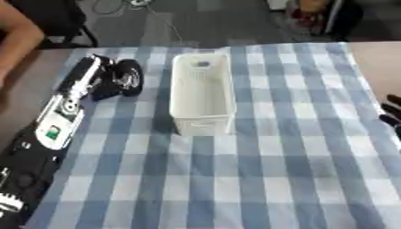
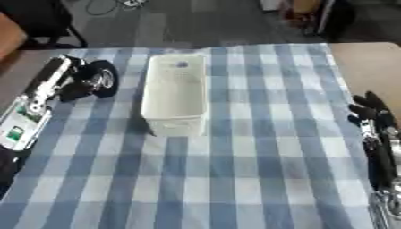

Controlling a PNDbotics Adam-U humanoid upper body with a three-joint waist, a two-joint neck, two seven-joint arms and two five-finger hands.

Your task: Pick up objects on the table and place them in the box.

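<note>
A white, open-topped plastic box (image 1: 202,117) stands lengthwise in the middle of the blue-and-white checked cloth (image 1: 258,179). No loose object shows inside it or on the cloth. My left arm runs up the table's left side, and my left hand (image 1: 123,78) lies as a dark rounded mass on the cloth just left of the box's far half, apart from its wall. Whether it holds anything is hidden. My right hand (image 2: 368,112) rests open at the table's right edge, fingers pointing up, well away from the box.
The bare brown tabletop (image 2: 368,62) shows beyond the cloth at the far right. A dark chair (image 1: 55,22) and cables on the floor lie past the table's far edge. The left forearm's white and black casing (image 1: 59,120) covers the cloth's left border.
</note>
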